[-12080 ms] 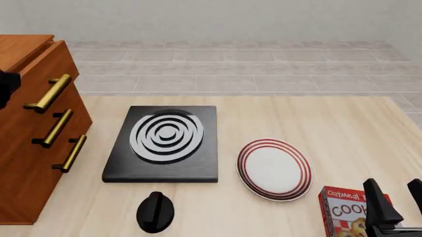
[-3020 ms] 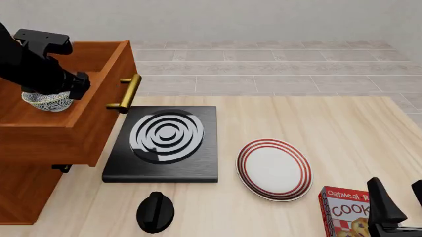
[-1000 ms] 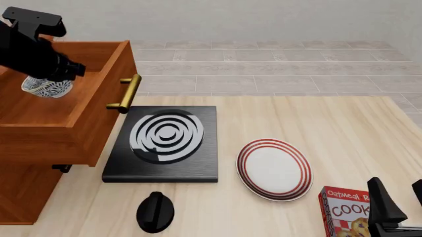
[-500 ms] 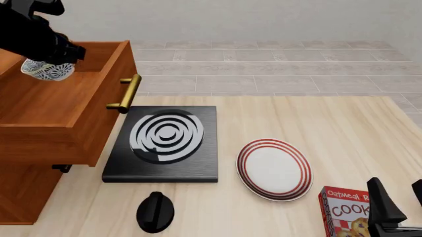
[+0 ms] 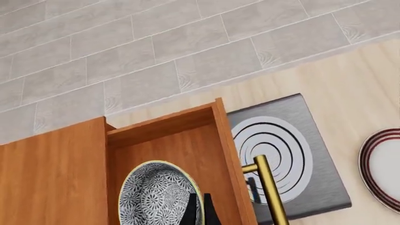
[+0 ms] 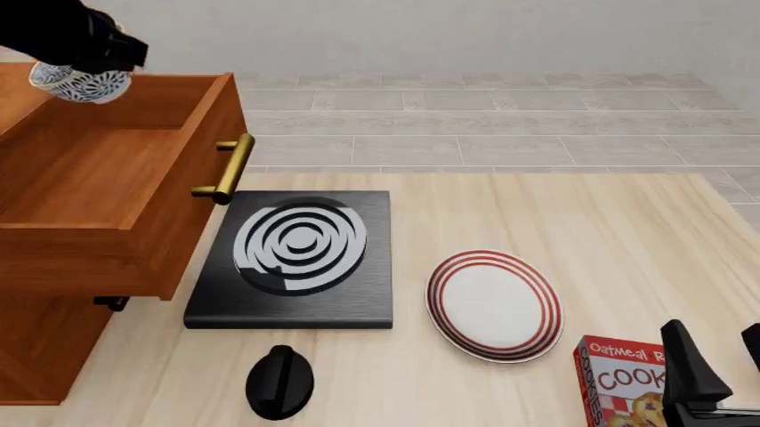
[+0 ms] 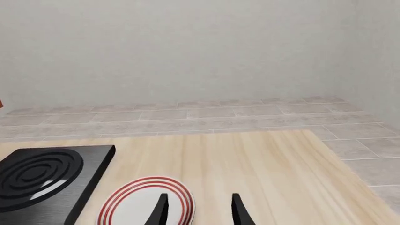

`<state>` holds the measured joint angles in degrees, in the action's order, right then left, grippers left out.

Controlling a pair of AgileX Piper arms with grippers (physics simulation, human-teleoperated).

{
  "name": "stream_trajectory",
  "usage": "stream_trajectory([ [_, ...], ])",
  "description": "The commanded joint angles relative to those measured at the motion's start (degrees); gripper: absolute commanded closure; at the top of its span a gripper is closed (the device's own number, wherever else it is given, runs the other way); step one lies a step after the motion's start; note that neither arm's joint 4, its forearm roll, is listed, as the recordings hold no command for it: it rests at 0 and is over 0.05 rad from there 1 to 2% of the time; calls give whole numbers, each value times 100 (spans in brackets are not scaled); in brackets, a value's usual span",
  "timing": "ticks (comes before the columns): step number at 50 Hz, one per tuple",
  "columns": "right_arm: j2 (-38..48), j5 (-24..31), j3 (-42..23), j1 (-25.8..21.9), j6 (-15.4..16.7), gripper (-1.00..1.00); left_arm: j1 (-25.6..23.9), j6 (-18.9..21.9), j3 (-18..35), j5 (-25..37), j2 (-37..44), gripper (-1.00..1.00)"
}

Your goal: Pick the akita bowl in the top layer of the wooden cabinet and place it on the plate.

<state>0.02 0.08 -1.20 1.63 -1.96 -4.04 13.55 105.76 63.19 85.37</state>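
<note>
Left gripper (image 5: 196, 208) clamped on akita bowl (image 6: 78, 83) rim, bowl hanging under claw, lifted above open top drawer (image 6: 107, 200) of wooden cabinet (image 6: 42, 347).

Plate (image 6: 494, 304) far right of and below claw, beyond black stove (image 6: 297, 258).

Judgement: carry bowl level, clear drawer front and brass handle (image 6: 228, 167) before descending; centre over plate, lower gently.

Right gripper (image 7: 198, 208) fingers apart, idle near cookie box (image 6: 624, 382).

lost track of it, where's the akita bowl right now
In the front view the akita bowl is at far upper left, held by the left gripper above the open top layer.
</note>
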Motion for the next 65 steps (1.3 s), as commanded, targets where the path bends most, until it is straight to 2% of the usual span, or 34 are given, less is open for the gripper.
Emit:
stream_trajectory([
  [1,0,1,-3,-1,1,-100,-30,159,552,134,136,100],
  [10,0,5,-6,1,-2,-100,-114,235,906,186,247,100],
  [16,0,11,-2,-2,-11,-100,-313,249,935,93,306,100],
  [28,0,-3,-9,29,-34,-100,-664,381,1423,129,553,100],
  [65,5,6,-47,4,4,-100,-1733,607,1560,-83,850,100],
])
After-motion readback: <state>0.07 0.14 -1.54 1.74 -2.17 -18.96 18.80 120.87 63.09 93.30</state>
